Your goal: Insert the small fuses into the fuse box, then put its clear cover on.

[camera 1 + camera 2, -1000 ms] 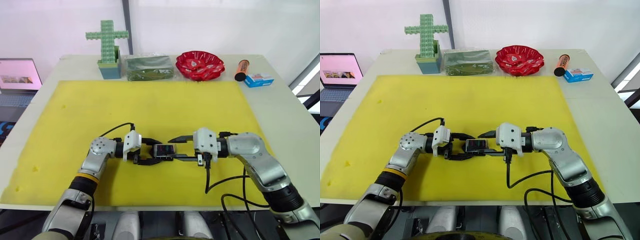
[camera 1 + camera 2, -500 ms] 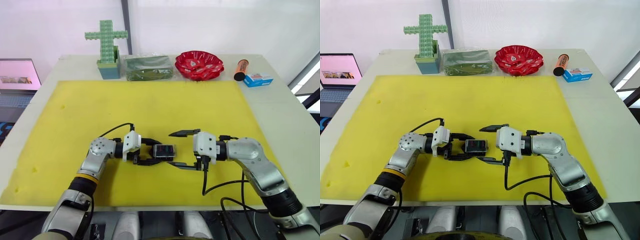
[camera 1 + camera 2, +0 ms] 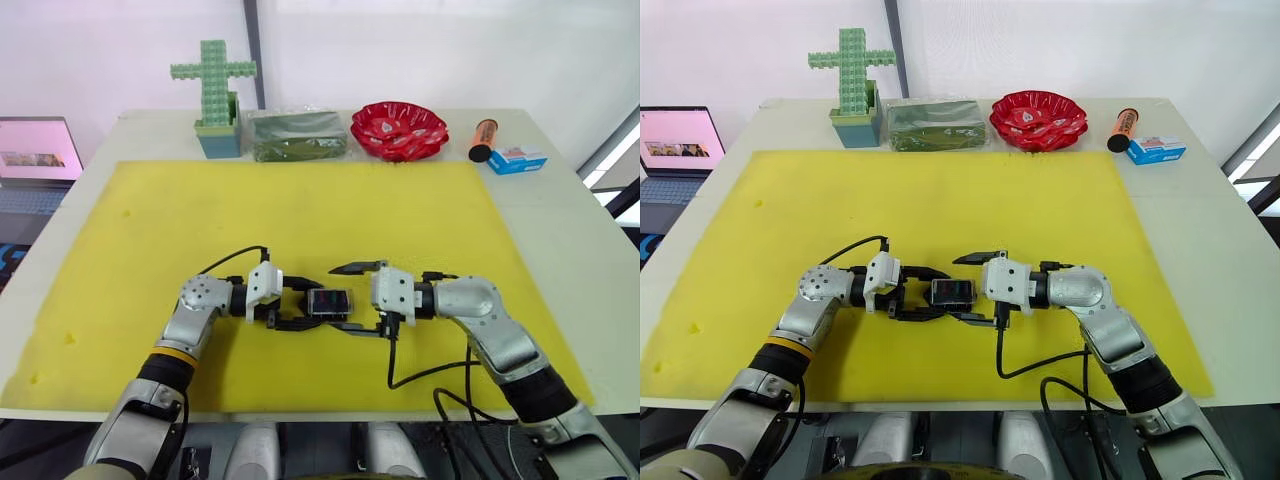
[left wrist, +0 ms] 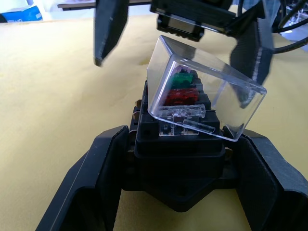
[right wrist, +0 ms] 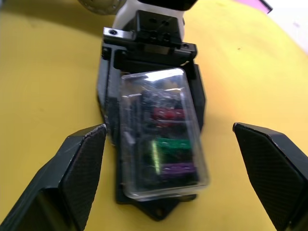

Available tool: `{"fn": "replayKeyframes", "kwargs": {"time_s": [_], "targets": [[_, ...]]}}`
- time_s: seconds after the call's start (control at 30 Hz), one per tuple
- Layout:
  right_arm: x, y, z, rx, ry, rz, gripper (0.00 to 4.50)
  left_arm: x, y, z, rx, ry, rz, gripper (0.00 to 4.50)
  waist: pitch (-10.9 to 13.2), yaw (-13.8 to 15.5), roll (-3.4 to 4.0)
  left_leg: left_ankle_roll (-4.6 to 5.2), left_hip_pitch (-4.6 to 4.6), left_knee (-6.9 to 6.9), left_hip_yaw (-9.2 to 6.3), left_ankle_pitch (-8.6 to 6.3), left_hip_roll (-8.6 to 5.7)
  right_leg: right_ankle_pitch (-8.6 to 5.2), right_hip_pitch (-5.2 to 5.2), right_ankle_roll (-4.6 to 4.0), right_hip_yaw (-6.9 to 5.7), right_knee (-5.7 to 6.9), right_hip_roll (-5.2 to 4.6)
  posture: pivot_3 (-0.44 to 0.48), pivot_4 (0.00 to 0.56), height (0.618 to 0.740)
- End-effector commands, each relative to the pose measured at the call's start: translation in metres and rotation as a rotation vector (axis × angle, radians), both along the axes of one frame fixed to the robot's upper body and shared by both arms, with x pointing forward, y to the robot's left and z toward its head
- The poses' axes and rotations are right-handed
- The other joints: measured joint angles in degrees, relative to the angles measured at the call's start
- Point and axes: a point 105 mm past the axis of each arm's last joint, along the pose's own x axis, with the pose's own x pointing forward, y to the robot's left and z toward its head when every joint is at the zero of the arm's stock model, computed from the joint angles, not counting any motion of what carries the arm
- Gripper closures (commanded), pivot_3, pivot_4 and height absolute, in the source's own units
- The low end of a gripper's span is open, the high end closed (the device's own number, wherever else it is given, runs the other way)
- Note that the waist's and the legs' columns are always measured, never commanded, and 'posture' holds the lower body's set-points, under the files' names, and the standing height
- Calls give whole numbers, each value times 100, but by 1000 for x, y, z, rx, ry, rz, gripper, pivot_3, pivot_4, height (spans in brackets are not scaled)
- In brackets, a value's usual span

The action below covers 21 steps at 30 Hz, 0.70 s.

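Left wrist view: small black plastic fuse box held in left gripper, on yellow mat. Clear plastic cover sits tilted on top, red, green fuses under. Right gripper wide open around it. Step: closing cover. Next: push cover flat.

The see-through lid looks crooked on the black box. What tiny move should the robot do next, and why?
Probably close the open right gripper gently on the clear cover and press it flat. The cover sits tilted on the fuse box, one end raised, with the fuses already inside, and the left gripper holds the box to brace it.
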Motion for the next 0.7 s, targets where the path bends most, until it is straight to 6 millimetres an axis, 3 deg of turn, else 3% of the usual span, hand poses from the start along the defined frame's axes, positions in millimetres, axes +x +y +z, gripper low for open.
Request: {"fn": "replayKeyframes", "kwargs": {"time_s": [0.03,0.17,0.5,0.7], "targets": [[0,4,10,29,-56,24,1204,-5,-2,-5,13,9,-20,1689,0,0,0,0,0,0,0,0,0,0,0,0,0,0,0,0,150,740],[0,5,9,17,-69,36,2586,-5,-2,-5,13,10,-20,1689,0,0,0,0,1,1,0,0,0,0,1,1,0,1,0,0,150,740],[-15,10,21,-9,99,109,2647,-5,-1,-7,18,12,-22,1689,0,1,0,0,3,0,-1,0,1,0,2,-1,0,2,0,0,150,740],[-6,14,27,-22,123,89,2647,-6,-2,-8,20,11,-20,1689,0,1,0,0,2,0,-1,0,1,0,0,-1,0,2,0,0,150,740]]}}
